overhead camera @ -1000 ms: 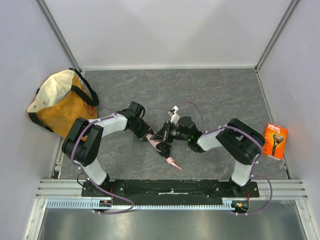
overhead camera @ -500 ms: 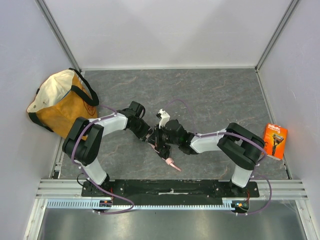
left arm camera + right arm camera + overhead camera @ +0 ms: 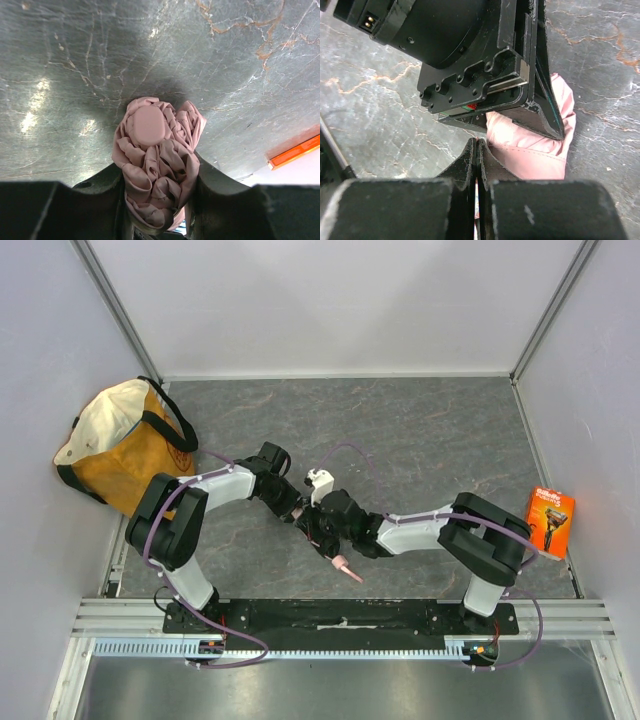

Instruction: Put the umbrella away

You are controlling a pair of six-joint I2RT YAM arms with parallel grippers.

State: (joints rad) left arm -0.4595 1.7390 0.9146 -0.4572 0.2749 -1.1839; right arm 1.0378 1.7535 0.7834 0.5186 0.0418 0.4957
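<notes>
Umbrella point(image 3: 157, 155) lies on the counter point(image 3: 430, 430) near the front edge, btwn the two arms and well apart from the tote bag point(image 3: 120, 445) at far left. Left end effector point(image 3: 159, 200) is clamped on the bunched pink canopy, one finger each side, w/ fabric bulging out past the tips. Right end effector point(image 3: 476, 150) has its jaws pressed together, tip hard up against the left arm's wrist and the pink fabric. Poss. the thin strap is pinched in the seam, but the view is too tight to tell.

Step in hand, I'd say: tidying/wrapping the canopy so it can be stowed. To do it well:
- Left grip firm but not crushing, so the bundle doesn't spring loose.
- Work the right tip close to the fabric w/o knocking the left fingers, since the two are v. crowded.
- If the strap is caught, draw it round snug, not hard.
- Only then lift twd the bag, w/ loose folds tucked so nothing snags the rim.
</notes>
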